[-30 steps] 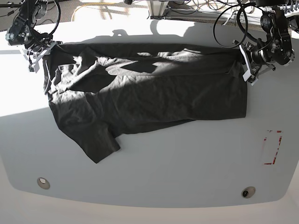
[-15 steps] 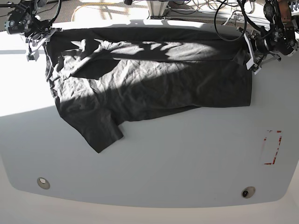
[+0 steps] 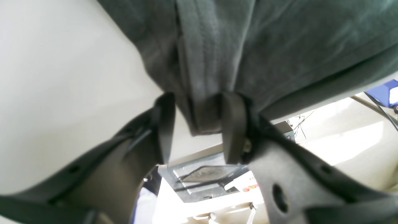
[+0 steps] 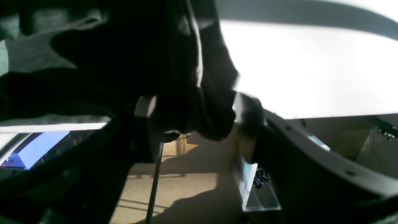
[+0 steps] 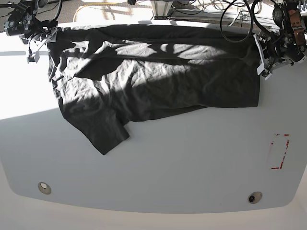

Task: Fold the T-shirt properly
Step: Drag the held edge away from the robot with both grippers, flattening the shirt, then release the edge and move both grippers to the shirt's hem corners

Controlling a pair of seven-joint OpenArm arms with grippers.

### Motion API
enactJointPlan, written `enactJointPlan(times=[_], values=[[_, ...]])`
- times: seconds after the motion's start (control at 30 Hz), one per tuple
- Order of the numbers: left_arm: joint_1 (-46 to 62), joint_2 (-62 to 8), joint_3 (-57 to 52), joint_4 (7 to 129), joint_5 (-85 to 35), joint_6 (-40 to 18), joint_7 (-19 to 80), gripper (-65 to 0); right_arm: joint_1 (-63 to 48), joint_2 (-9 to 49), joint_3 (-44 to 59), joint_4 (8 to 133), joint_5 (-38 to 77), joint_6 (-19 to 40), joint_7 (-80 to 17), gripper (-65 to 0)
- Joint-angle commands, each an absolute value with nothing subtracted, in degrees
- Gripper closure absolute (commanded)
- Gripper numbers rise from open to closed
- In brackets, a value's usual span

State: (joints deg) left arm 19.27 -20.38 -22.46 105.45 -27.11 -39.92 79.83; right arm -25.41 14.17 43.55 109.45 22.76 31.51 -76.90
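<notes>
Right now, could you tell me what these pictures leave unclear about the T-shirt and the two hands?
- Pale printed mark: not visible in any view.
- Left hand: hem between its parted fingers; blur hides whether it is pinched.
- Right hand: shadow hides the cloth's contact.
- Both hands are too small in the base view.

Base looks down overhead; wrist views sit close at the T-shirt [image 5: 153, 76].
</notes>
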Motion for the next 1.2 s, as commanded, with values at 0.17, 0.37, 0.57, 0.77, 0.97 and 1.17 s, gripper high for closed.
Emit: enactJointPlan(times=[0.17, 0.37, 0.57, 0.77, 0.97, 1.17], values=[[14.1, -21.2, -25.5, 109.8, -27.8, -40.0, 80.0, -27.9, -23.7, 15.6, 44.2, 115.6, 23.1, 31.3, -76.3, -65.0], [7.2, -20.9, -25.5, 110.4, -27.8, -40.0, 80.0, -27.6, -16.8, 15.6, 44.2, 114.3, 22.6, 31.4, -76.1, -57.7], [-2.1, -16.3, -25.5, 109.9, -27.4, -40.0, 80.0, -27.5, -6.6, 16.7, 43.8, 107.4, 22.6, 31.8, -76.1, -56.9], [-9.5, -14.0, -23.5, 104.2, -25.2, -40.0, 80.0, -27.5, 3.0, 18.6, 39.5, 96.1, 22.5, 31.3, -72.0, -56.9], [-15.3, -11.1, -21.4, 96.9, -21.5, -40.0, 78.5, -27.4, 9.8, 21.6, 33.9, 83.6, 22.6, 31.3, -65.2, -56.6], [-17.6, -10.0, -21.1, 91.7, -17.2, -40.0, 73.4, -27.4, 16.0, 23.3, 31.3, 70.5, 22.5, 31.3, -59.0, -56.4]])
